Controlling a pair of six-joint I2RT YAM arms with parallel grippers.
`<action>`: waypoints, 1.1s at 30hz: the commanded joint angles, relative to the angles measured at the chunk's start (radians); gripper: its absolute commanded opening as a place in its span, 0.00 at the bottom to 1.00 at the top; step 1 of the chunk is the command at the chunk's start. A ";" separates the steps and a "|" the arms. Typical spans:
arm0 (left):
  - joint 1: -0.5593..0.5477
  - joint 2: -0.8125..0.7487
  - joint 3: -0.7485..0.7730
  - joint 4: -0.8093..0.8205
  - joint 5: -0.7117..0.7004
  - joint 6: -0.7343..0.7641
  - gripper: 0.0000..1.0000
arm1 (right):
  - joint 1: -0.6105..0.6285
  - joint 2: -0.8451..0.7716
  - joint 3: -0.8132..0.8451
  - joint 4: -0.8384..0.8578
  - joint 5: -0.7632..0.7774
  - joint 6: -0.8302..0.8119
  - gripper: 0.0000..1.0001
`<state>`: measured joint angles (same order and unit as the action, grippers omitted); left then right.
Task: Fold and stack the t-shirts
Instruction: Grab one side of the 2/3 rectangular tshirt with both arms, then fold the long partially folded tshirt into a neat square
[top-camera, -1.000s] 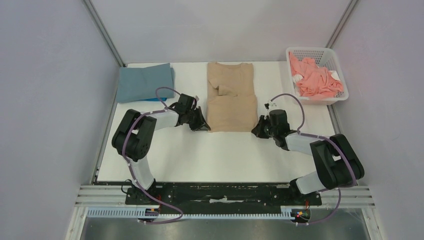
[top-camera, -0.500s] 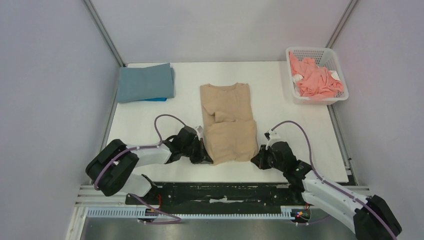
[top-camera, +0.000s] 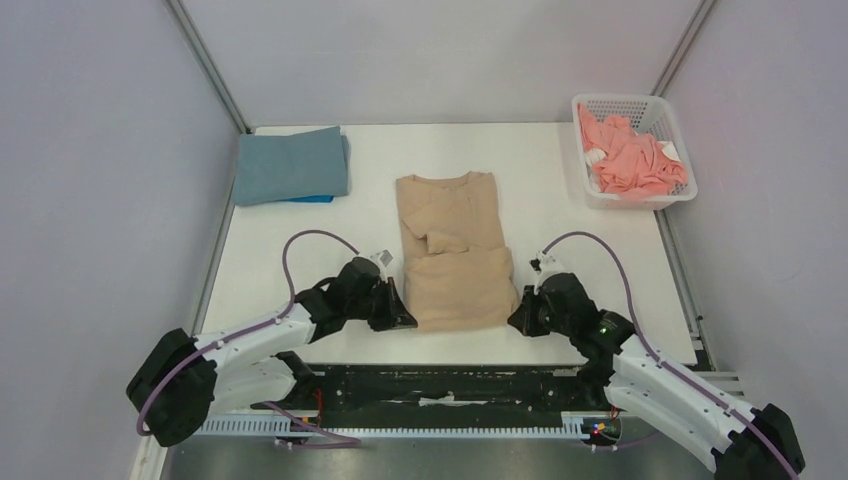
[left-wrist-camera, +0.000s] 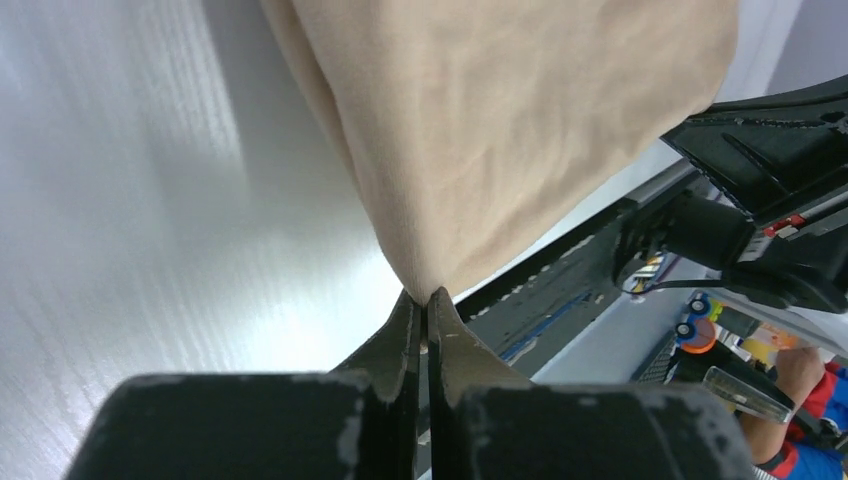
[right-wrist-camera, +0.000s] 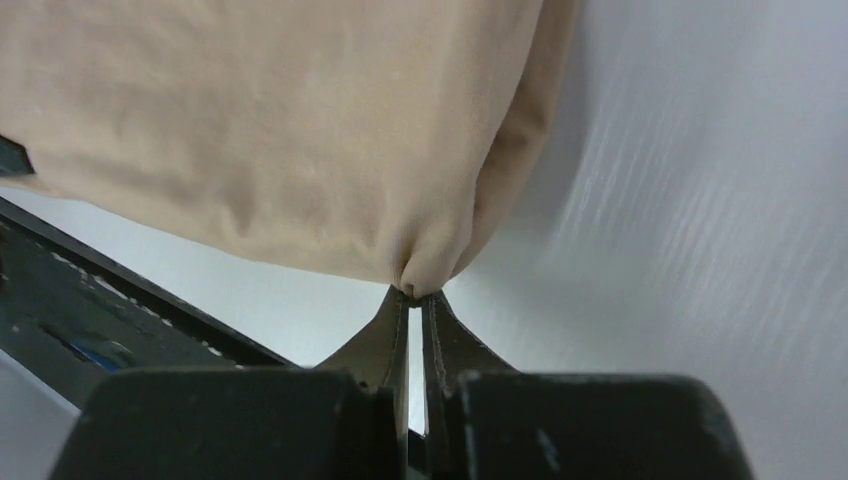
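tan t-shirt (top-camera: 452, 215) half-folded — grey-blue one (top-camera: 290, 165) folded

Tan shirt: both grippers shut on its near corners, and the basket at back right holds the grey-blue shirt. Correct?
No. The top external view shows the basket holding the coral pink shirt; the grey-blue shirt lies folded at back left. Left gripper and right gripper are indeed shut on the near corners of the tan shirt.
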<state>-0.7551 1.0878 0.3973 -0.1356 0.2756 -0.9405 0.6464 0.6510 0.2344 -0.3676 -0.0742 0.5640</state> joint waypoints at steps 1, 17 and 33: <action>0.000 -0.049 0.125 -0.060 -0.036 0.006 0.02 | 0.004 0.023 0.201 -0.041 0.097 -0.043 0.00; 0.306 0.204 0.561 -0.179 -0.012 0.135 0.02 | -0.078 0.396 0.635 0.166 0.291 -0.166 0.00; 0.455 0.624 1.016 -0.219 -0.004 0.211 0.02 | -0.329 0.820 0.892 0.416 -0.028 -0.184 0.00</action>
<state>-0.3325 1.6333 1.2942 -0.3504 0.2893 -0.7860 0.3405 1.3884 0.9997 -0.0647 -0.0463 0.3992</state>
